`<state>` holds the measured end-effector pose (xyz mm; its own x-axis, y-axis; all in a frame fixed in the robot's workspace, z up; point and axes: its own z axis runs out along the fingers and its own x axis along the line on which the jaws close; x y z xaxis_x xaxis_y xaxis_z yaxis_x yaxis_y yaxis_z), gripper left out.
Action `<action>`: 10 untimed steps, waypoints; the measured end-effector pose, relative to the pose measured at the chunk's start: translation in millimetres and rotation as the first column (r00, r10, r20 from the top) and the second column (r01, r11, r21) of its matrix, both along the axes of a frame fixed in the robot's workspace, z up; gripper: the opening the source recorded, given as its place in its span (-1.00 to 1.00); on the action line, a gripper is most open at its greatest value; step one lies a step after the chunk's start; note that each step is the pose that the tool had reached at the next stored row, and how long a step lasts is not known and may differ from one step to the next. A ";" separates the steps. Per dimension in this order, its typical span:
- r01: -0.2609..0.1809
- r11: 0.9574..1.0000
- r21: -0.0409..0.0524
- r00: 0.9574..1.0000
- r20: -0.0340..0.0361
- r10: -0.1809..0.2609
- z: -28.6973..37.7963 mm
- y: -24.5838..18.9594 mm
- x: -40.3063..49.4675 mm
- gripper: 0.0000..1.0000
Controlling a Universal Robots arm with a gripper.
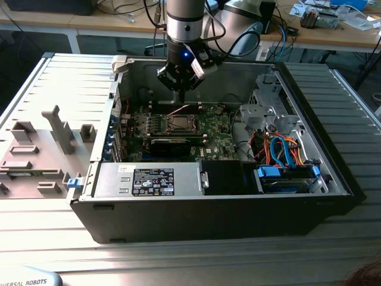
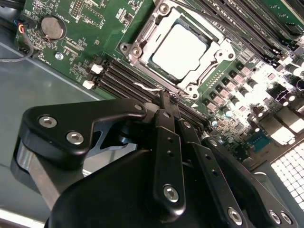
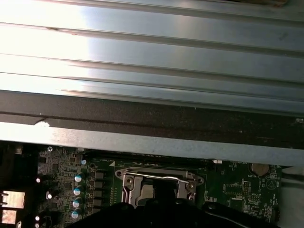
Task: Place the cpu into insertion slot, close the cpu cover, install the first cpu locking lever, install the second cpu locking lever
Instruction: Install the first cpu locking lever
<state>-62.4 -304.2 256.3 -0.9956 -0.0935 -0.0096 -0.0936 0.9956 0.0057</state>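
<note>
Task state, judged from these views:
- The cpu (image 2: 180, 50) lay seated flat in the slot (image 1: 178, 123), silver top up. That step looked done.
- The cover (image 2: 219, 50) appeared to be down around the cpu, its window framing the chip. We took that step as done too.
- Levers: in the first wrist view one wire lever (image 3: 152, 176) ran along the socket's edge. In the second wrist view a thin wire (image 2: 145, 87) lay just beside the fingertips. We could not tell whether either was latched, so we judged the lever work unfinished.

Gripper (image 1: 180, 83): it hung at upper centre of the exterior view, directly above the slot, which sat mid-frame on the green board (image 1: 217, 128). In the second wrist view the gripper (image 2: 166, 97) had its jaws drawn together to a point. We saw nothing held between them. Whether the tip touched the wire, we could not tell.

Counts:
- one cpu
- one slot
- one cover
- one gripper
- one wire lever in the first wrist view and two in the second
- one coin cell (image 2: 51, 27) on the board
</note>
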 end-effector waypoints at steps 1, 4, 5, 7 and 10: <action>0.000 1.000 0.000 1.000 0.000 0.000 -0.1 0.0 -0.4 -0.79; 0.000 1.000 0.000 1.000 0.000 0.000 -0.8 0.0 -1.9 -0.79; 0.000 1.000 0.000 1.000 0.000 0.000 -1.1 0.0 -2.4 -0.79; 0.000 1.000 0.000 1.000 0.000 0.000 -1.7 0.0 -3.0 -0.79; 0.000 1.000 0.000 1.000 0.000 0.000 -2.2 0.0 -3.5 -0.79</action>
